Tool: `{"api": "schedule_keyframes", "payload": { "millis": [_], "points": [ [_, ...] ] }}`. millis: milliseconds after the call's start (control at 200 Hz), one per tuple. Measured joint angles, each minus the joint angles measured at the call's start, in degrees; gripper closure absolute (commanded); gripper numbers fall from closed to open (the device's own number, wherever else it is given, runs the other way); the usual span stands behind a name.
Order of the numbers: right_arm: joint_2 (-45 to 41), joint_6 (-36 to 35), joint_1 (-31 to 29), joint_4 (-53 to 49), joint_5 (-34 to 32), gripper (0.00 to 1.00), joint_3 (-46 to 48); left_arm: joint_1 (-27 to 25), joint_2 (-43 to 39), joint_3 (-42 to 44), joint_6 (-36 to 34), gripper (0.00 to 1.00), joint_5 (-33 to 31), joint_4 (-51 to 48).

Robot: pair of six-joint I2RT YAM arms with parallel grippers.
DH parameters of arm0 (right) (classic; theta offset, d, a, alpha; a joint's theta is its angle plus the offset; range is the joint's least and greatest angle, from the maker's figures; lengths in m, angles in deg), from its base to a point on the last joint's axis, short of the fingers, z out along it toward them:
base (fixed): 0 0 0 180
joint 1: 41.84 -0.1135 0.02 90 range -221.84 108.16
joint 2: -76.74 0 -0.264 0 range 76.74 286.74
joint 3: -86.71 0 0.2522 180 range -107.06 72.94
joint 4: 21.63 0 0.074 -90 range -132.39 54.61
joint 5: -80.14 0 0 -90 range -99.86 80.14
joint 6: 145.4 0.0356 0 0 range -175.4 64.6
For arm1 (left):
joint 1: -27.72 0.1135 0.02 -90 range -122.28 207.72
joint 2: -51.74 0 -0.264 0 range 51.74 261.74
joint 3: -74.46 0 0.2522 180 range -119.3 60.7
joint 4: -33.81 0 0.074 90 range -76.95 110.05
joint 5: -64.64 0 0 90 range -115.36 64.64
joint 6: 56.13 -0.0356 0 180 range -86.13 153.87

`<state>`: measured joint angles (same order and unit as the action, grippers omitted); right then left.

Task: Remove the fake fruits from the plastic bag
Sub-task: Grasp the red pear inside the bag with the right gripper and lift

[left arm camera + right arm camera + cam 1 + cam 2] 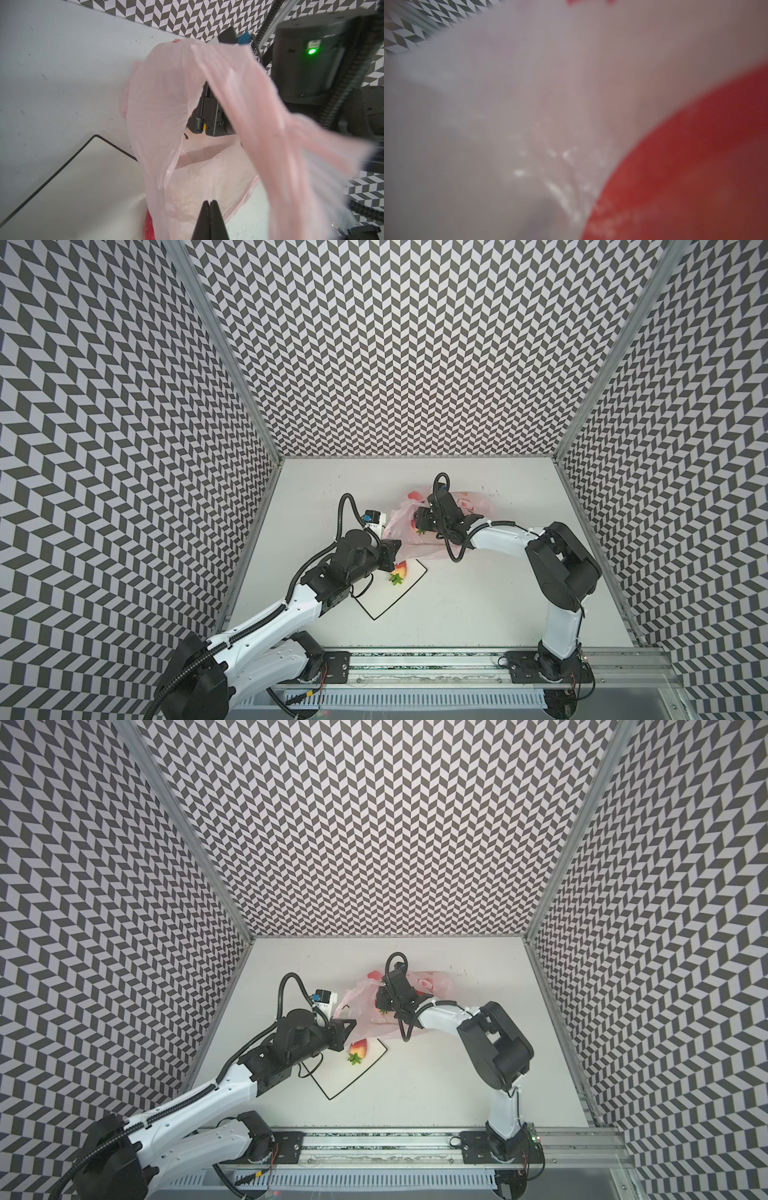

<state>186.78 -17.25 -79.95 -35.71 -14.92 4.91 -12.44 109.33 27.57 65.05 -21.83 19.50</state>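
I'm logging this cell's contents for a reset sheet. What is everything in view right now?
plastic bag: one, translucent pale pink, far middle of the table, overlapping the plate.
plated strawberry: one, red with green leaves, on the plate.
bagged strawberry: one, red with green leaves, in the bag's mouth.
plate: one, white square with a black rim, left of centre.
table: one, white.
walls: three, black-and-white chevron.
left gripper: black, shut on the bag's edge.
right gripper: black, inside the bag, jaws hidden.
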Motion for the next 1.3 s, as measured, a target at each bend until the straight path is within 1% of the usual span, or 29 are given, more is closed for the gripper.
{"api": "schedule_keyframes", "payload": {
  "millis": [105, 285, 491, 601, 716, 816, 947, 1107, 1192, 1302],
  "points": [
    [2.62, 0.5, 0.0, -0.07, 0.81, 0.42, -1.05, 0.0, 0.0, 0.0, 0.0, 1.0, 0.0, 0.0],
    [5.42, 0.66, 0.0, 0.0, 2.67, 0.35, -2.54, 0.0, 0.0, 0.0, 0.0, 1.0, 0.0, -0.02],
    [6.75, -0.24, 0.0, 0.35, 3.89, 0.34, -3.15, 0.0, 0.0, 0.0, 0.0, 1.0, 0.0, 0.0],
    [7.58, -1.07, 0.0, 0.26, 3.87, 0.42, -4.26, 0.0, 0.07, 0.0, 0.0, 1.0, 0.0, 0.0],
    [7.65, -1.53, 0.0, 0.26, 3.89, 0.53, -4.26, 0.0, 0.09, 0.0, 0.07, 1.0, -0.04, 0.0],
    [7.28, -2.21, 0.0, 0.02, 3.74, 0.58, -4.09, 0.0, 0.09, 0.0, 0.59, 1.0, -0.35, 0.04],
    [3.8, -4.04, 0.0, -1.4, 3.26, 0.61, -1.92, 0.0, 0.13, 0.0, 1.81, 1.0, -1.11, 0.39],
    [-5.77, -7.1, 0.02, -0.9, 3.67, 0.64, 3.54, 0.07, 0.83, 0.0, 3.61, 1.0, -1.75, 1.88],
    [-10.93, -8.9, 0.11, 0.39, 5.42, 0.66, 6.47, 0.09, 1.42, 0.0, 4.5, 1.0, -1.81, 2.71],
    [-15.52, -11.76, 0.17, 1.68, 8.41, 0.67, 9.22, 0.59, 2.05, 0.0, 5.16, 1.0, -1.77, 3.89]
  ]
}}
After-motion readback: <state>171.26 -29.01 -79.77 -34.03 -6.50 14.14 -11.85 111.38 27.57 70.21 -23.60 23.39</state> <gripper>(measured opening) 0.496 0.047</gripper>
